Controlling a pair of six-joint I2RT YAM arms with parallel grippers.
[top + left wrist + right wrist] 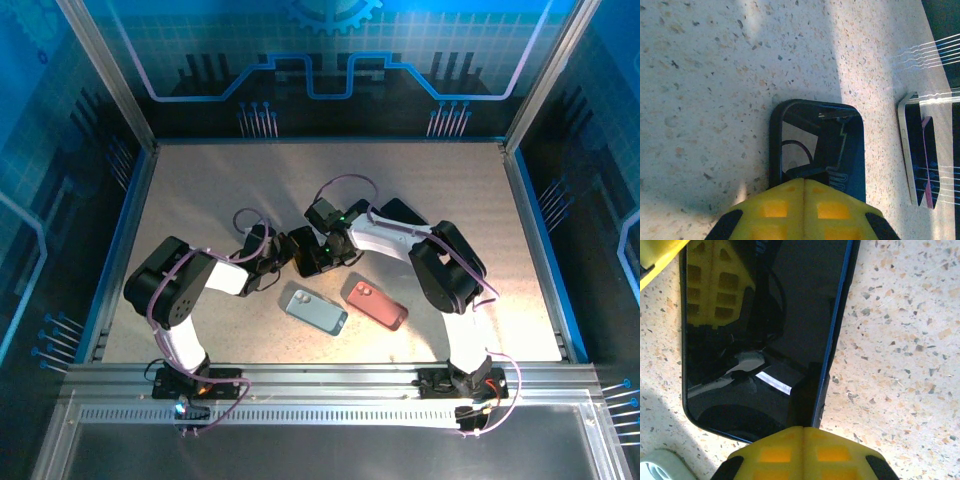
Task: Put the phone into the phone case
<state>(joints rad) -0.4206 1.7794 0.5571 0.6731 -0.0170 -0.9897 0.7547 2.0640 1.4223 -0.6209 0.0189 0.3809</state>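
Note:
A black-screened phone lies face up on the speckled table between my two grippers. A dark blue rim that looks like the phone case's edge runs round the phone; I cannot tell how fully it sits in. My left gripper is shut, its yellow tips at one long side of the phone. The right gripper is shut too, its tips over one short end near the blue side edge. In the top view the left gripper and right gripper meet at mid-table.
A blue-grey phone-shaped shell and a red one lie nearer the arm bases. A dark flat slab lies behind the right wrist. A white-edged phone lies right of the black one. Blue walls ring the table.

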